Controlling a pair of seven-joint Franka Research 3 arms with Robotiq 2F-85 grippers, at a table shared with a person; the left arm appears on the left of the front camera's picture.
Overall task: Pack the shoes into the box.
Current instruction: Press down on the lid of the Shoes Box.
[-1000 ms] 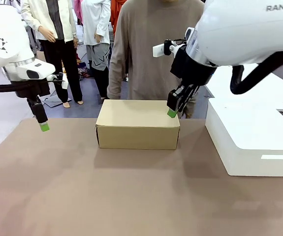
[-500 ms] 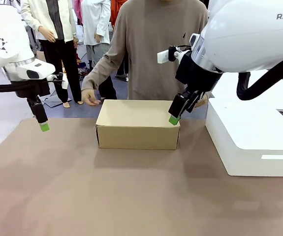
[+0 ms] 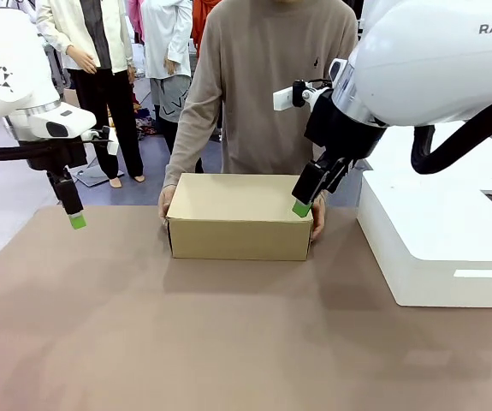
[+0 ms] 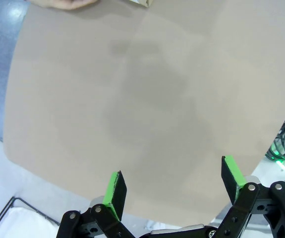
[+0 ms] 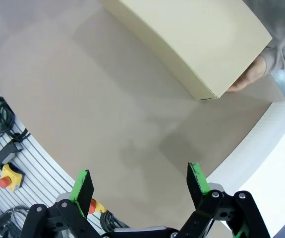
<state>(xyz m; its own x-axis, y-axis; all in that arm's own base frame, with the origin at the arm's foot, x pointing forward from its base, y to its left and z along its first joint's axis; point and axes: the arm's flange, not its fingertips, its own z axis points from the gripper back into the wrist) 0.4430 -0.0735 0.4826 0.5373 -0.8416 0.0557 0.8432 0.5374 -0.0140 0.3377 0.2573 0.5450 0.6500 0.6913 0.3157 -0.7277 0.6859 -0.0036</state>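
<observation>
The right claw [image 3: 301,208] hangs wide open and empty above the right end of the closed tan cardboard box [image 3: 239,216], which sits on the brown desk [image 3: 228,334]. The person's hands [image 3: 166,203] grip both box ends. The left claw [image 3: 76,221] hovers spread, empty, well apart.

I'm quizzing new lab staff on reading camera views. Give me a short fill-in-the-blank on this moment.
1. The lid of the box is ____.
2. The person's hands hold the box at both ____.
3. The right gripper has its jaws ____.
4. The white block stands on the robot's ____ side of the box.

Missing words: closed; ends; open; right
</observation>
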